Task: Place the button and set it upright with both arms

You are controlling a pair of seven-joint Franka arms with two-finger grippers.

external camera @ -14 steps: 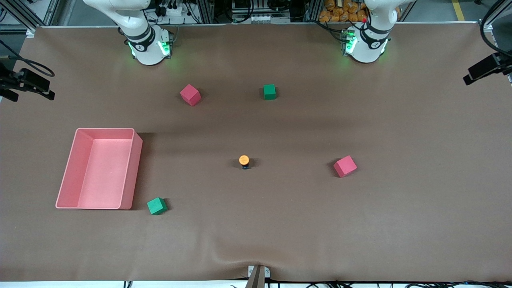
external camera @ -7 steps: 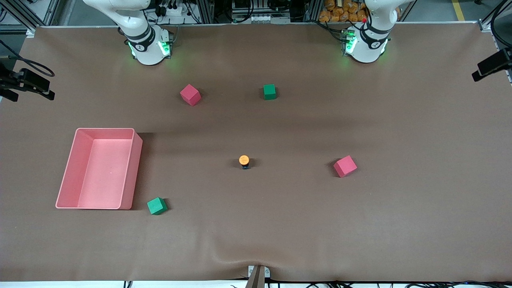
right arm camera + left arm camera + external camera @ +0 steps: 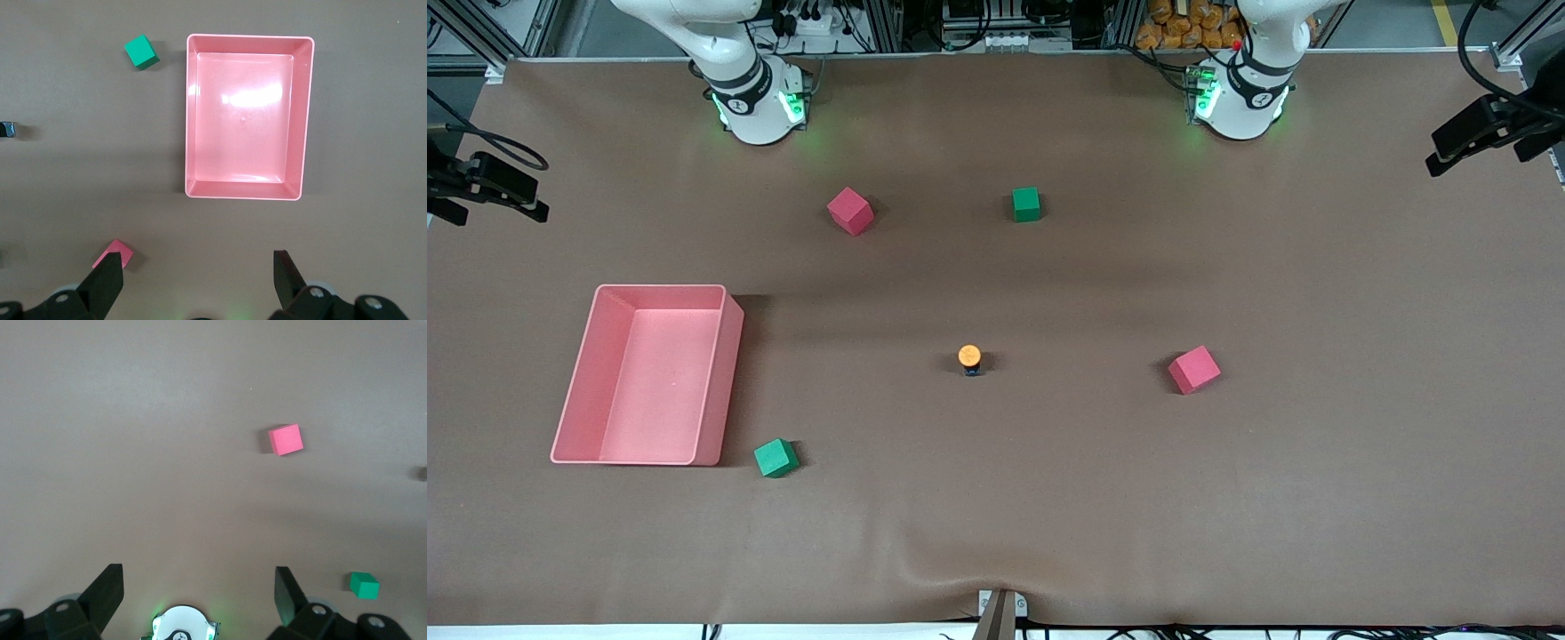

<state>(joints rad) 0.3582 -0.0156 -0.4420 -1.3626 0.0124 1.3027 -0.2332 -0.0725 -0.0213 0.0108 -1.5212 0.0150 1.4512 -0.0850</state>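
Button [image 3: 969,358] upright mid-table, body mostly hidden under cap; left pincer [image 3: 199,595], right pincer [image 3: 198,275] both spread wide, empty.

left gripper [image 3: 195,590]: raised, fingers apart | right gripper [image 3: 195,275]: raised, fingers apart

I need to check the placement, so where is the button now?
In the front view the button stands orange cap up near the table's middle, alone between the pink tray and a pink cube.

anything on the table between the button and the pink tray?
Nothing. In the front view the brown table runs bare from the button to the pink tray; the nearest green cube lies nearer the camera, off that line.
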